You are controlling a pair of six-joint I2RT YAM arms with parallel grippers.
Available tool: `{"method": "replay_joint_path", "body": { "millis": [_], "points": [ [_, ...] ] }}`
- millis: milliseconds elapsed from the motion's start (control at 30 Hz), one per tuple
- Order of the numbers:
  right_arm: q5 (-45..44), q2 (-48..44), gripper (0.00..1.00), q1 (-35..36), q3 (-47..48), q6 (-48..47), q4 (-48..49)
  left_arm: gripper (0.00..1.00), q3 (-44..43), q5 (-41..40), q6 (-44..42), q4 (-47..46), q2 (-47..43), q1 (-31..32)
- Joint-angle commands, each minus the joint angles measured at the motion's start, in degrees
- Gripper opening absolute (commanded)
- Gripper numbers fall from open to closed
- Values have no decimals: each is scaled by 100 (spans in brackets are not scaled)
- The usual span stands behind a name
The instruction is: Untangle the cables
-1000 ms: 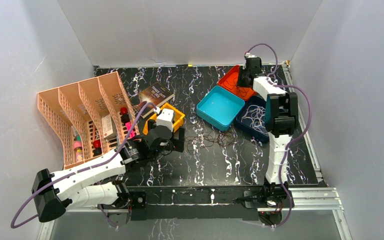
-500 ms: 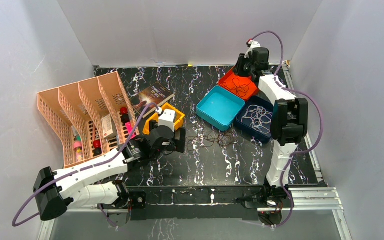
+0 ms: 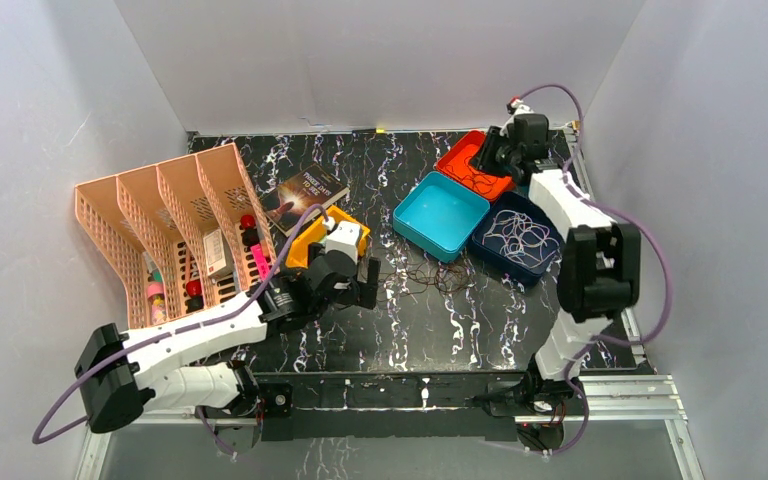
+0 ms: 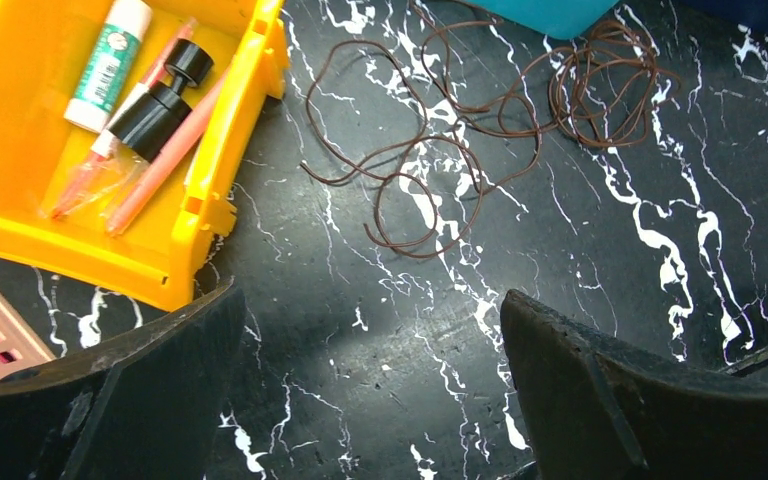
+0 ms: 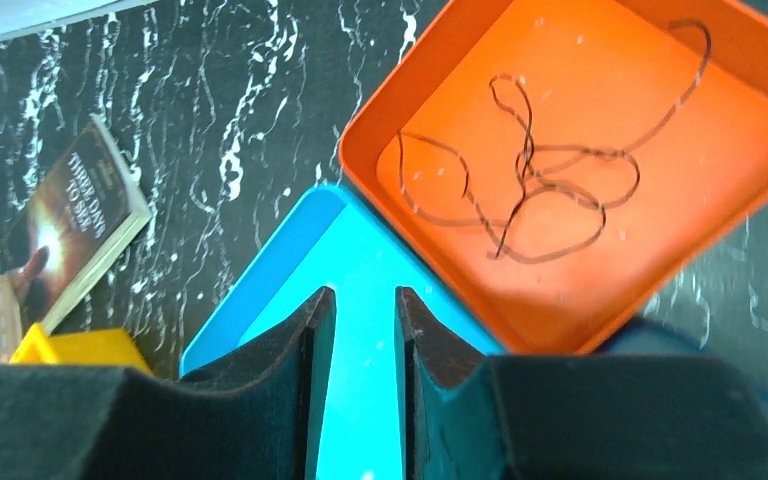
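A tangle of brown cables (image 4: 480,120) lies on the worktop (image 4: 600,260) beside the yellow bin (image 4: 190,190). The left gripper (image 4: 370,320) hangs well above the worktop, to the left of it, fingers (image 4: 160,350) wide apart and empty. One dark cable (image 5: 550,190) sits loose in the orange tray (image 5: 385,120), and pale cables (image 3: 515,232) fill the navy tray (image 3: 488,252). The right gripper (image 5: 360,300) hovers over the orange tray, fingers a narrow gap apart, gripping nothing.

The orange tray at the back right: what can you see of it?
The orange tray is a shallow, square, plastic-looking box with rounded corners and a low rim, lying flat on the black marbled table. One thin dark cable lies loosely looped inside. The teal tray sits close beside it.
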State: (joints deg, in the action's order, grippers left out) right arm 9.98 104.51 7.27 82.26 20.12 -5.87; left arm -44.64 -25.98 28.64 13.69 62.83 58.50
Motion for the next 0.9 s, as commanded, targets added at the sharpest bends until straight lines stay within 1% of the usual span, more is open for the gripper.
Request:
{"method": "replay_joint_path", "body": {
  "millis": [0,100,267,400,467,633,867],
  "points": [
    [-143,-1240,37,241,-908,467,310,98,-216,356,161,-135,292,-3],
    [-316,-1900,40,548,-1584,415,307,98,-234,585,216,-323,584,-1],
    [-493,-3032,41,999,-2620,419,45,98,-358,821,227,-588,1035,3],
    [-542,-3847,42,1127,-3272,551,-254,95,-582,919,32,-726,1403,0],
    [-516,-4237,42,1123,-3571,643,-369,92,-728,962,-101,-839,1525,-5],
    [-552,-4967,42,1119,-4160,750,-726,83,-1266,1200,-404,-1024,2276,-62],
    [-400,-5570,42,1120,-4736,798,-998,67,-1925,1954,-559,-1336,3231,-433]
  ]
}}
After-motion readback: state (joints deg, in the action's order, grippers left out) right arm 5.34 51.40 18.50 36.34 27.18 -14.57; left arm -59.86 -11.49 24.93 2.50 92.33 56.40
